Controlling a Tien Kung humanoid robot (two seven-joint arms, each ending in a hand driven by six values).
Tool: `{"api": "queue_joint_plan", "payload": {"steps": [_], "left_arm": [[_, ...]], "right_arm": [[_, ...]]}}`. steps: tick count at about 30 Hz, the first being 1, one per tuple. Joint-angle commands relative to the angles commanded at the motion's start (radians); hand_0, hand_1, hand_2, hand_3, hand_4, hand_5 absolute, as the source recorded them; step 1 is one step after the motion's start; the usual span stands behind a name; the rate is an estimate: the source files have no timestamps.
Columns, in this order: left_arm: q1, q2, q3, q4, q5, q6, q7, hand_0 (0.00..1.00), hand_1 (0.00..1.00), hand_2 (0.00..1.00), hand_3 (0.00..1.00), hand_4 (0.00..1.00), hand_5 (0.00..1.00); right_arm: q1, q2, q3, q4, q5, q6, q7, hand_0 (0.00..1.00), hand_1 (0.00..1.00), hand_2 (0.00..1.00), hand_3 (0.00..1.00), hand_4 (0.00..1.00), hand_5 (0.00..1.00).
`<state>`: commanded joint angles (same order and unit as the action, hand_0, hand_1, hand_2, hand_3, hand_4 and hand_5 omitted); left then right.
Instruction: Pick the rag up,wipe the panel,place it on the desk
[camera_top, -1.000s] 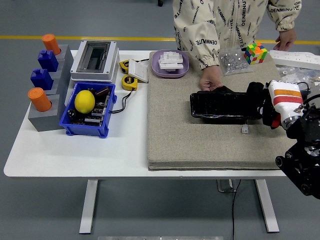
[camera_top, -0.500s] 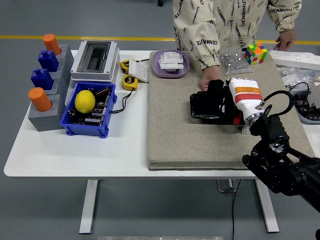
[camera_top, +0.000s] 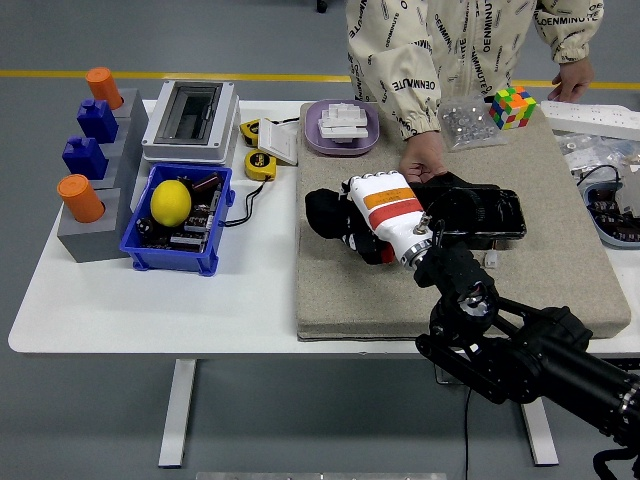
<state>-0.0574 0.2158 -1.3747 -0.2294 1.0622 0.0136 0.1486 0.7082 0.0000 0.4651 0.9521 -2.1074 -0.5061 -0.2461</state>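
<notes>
Right hand (camera_top: 375, 215) grips black rag (camera_top: 325, 213) left of panel (camera_top: 480, 212); no readable labels.

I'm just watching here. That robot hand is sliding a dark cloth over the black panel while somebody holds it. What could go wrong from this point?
The right hand grips the rag past the panel's left end, over the grey mat, so part of the panel may go unwiped. The person's hand steadies the panel's far edge close to the robot's arm, so a return stroke could brush it. A small white piece beside the panel might get swept away.
</notes>
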Motion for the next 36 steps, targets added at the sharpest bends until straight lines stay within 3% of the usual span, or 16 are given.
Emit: {"api": "queue_joint_plan", "payload": {"steps": [7, 19, 36], "left_arm": [[0.005, 0.001, -0.007, 0.003, 0.003, 0.001, 0.001, 0.603, 0.636, 0.637, 0.561, 0.631, 0.447], [0.002, -0.002, -0.011, -0.001, 0.005, 0.000, 0.000, 0.603, 0.636, 0.638, 0.561, 0.631, 0.448], [0.006, -0.006, -0.024, -0.001, 0.008, 0.000, 0.000, 0.605, 0.636, 0.637, 0.562, 0.631, 0.449]], "right_arm": [[-0.001, -0.012, 0.025, -0.008, -0.002, 0.000, -0.002, 0.226, 0.321, 0.373, 0.386, 0.910, 0.073], [-0.044, -0.101, 0.106, -0.024, -0.011, 0.002, -0.002, 0.229, 0.321, 0.373, 0.387, 0.911, 0.072], [-0.124, -0.260, 0.280, -0.063, -0.028, 0.004, 0.001, 0.227, 0.321, 0.372, 0.385, 0.909, 0.071]]}}
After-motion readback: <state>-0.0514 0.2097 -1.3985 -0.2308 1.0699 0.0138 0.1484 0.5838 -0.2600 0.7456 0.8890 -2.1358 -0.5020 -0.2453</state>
